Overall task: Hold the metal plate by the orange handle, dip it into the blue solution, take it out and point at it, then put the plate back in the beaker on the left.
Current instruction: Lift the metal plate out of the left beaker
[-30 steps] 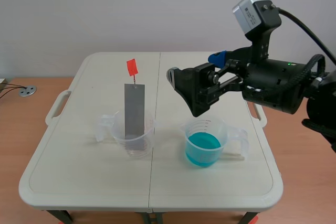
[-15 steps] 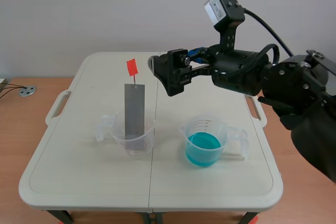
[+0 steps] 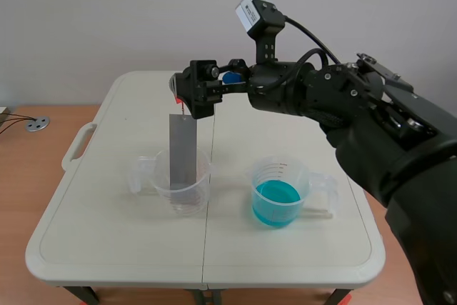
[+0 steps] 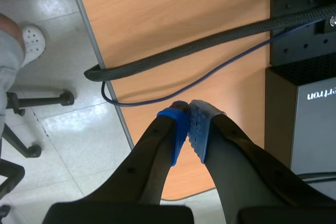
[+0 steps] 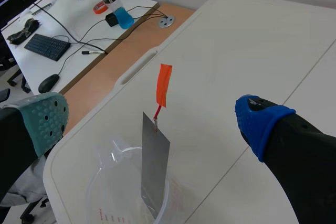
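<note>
1. Grey plate [image 3: 182, 151] stands in left beaker [image 3: 146, 176], handle [image 5: 164, 84] topmost for pinching.
2. Now right gripper [image 5: 151, 113] gapes wide, handle ahead of fingers, nothing gripped.
3. Spare left gripper [image 4: 189, 129] pressed closed, empty, off-table.

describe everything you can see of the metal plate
The metal plate is a thin, flat, dull grey strip, standing nearly upright with its lower end inside the clear beaker on the left. A short wire at its top carries the orange handle. The right gripper is open short of the handle, not touching it.
</note>
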`<state>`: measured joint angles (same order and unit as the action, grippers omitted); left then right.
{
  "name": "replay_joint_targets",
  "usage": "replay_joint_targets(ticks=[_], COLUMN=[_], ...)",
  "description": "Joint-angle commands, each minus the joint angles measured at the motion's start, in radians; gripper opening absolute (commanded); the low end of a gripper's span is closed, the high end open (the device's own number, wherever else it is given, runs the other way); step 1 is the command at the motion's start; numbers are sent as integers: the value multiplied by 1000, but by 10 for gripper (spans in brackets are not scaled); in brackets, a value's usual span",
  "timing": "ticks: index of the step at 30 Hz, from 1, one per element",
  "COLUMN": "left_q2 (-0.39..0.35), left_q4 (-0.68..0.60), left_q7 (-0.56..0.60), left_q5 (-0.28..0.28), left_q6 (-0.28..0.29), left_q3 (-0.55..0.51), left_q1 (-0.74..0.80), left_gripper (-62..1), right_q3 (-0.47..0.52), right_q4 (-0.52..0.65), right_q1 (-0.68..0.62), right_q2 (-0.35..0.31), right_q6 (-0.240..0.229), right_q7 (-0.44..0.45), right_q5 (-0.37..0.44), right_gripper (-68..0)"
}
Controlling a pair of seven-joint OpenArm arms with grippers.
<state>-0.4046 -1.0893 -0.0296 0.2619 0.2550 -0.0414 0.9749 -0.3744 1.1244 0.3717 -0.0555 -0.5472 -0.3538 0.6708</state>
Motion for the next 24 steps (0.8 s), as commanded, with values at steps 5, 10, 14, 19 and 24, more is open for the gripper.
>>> replay_joint_targets(ticks=[5, 10, 14, 19, 24], left_q2=[-3, -3, -3, -3, -3], left_q4=[-14, -14, -14, -14, -14], left_q7=[6, 6, 6, 5, 6], left_q5=[3, 3, 3, 3, 3], left_q6=[2, 2, 2, 2, 2], left_q3=[-2, -2, -2, -2, -2], left_q1=[8, 8, 8, 8, 8], left_gripper=[-577, -577, -577, -578, -578], right_q3=[0, 0, 0, -25, -53], right_q4=[-67, -151, -216, -315, -407], right_q1=[98, 148, 178, 217, 257], right_q2=[49, 84, 109, 132, 154], right_q6=[-8, -8, -19, -34, -85], right_q7=[-34, -44, -48, -39, -17], right_q5=[14, 14, 14, 15, 15], right_gripper=[-12, -12, -12, -12, -12])
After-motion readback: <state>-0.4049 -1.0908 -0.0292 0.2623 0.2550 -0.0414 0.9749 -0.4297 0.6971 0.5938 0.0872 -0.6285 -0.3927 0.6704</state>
